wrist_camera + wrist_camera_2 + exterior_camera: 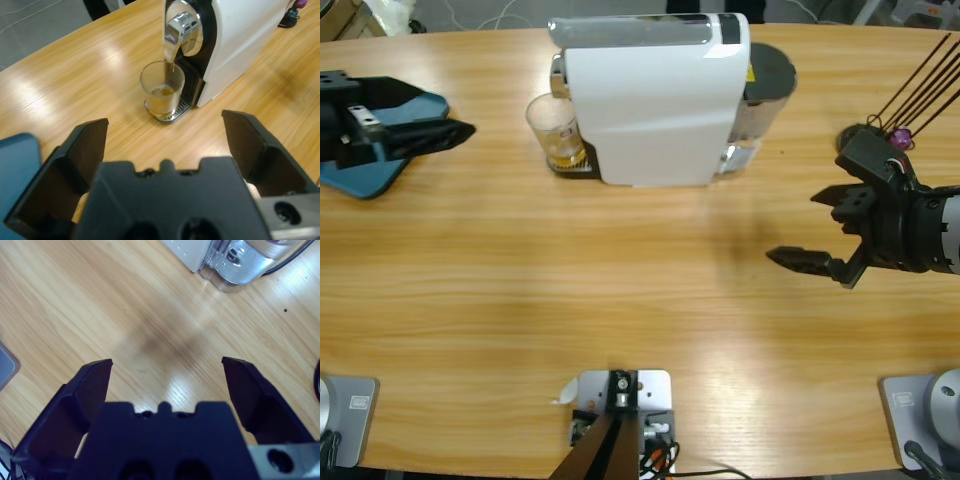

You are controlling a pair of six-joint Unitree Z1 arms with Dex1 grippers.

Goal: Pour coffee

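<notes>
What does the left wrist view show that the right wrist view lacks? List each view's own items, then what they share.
Only the left wrist view: the glass on the drip tray under the chrome spout, coffee in it, and a blue mat at its left edge. The left gripper frames it, open.

Only the right wrist view: the machine's clear water tank with a black cable leaving it, a small dark speck on the wood, and the right gripper, open over bare wood.

Both: the white coffee machine and the wooden table.
</notes>
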